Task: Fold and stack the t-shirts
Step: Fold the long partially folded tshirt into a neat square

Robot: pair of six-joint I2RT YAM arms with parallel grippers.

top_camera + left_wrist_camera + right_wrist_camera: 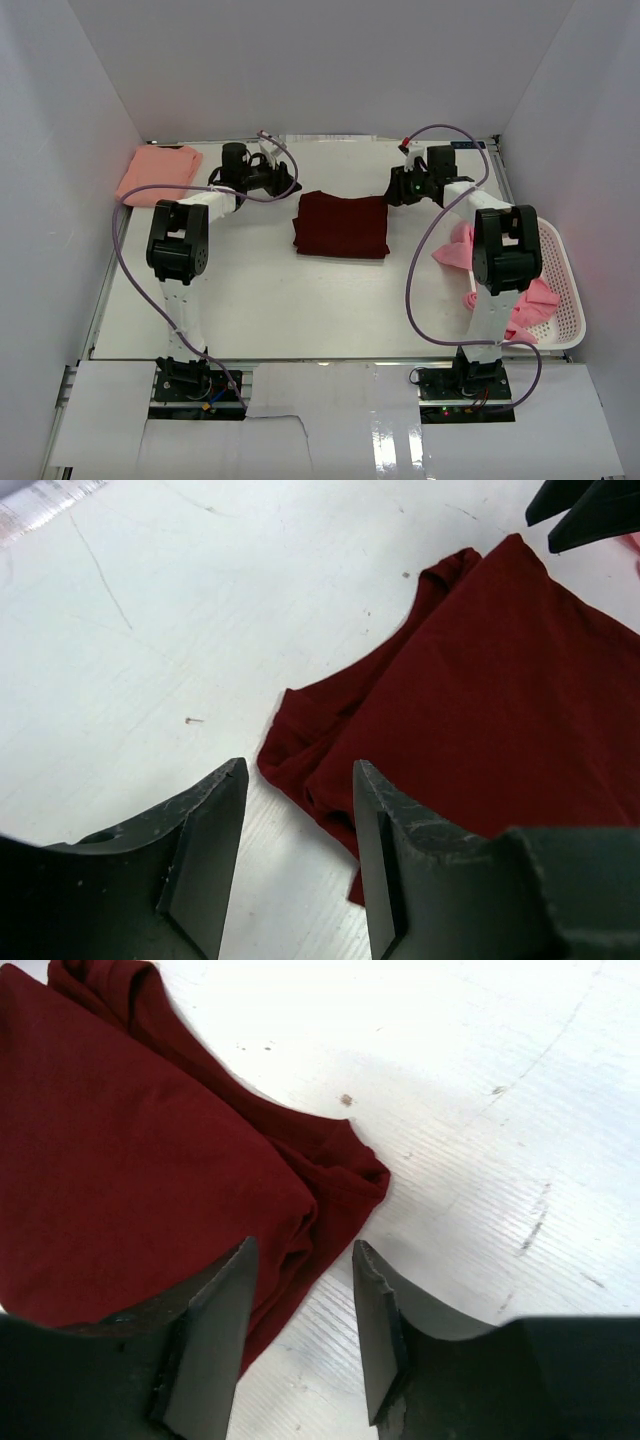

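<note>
maroon t-shirt [341, 224] folded flat mid-table | left gripper [300, 780] jaws apart, empty, over its 10 o'clock corner | right gripper [304, 1260] likewise at 2 o'clock | soft, limp cotton — pinch both far corners, layers probably bunch there

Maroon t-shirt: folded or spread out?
Folded. The maroon t-shirt lies as a compact rectangle on the table, layered edges visible in both wrist views.

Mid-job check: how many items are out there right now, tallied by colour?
White basket: 1
Dark red shirt: 1
Salmon shirt: 1
Pink cloth heap in that basket: 1 (the shirts in it cannot be counted)
Total: 4
</note>
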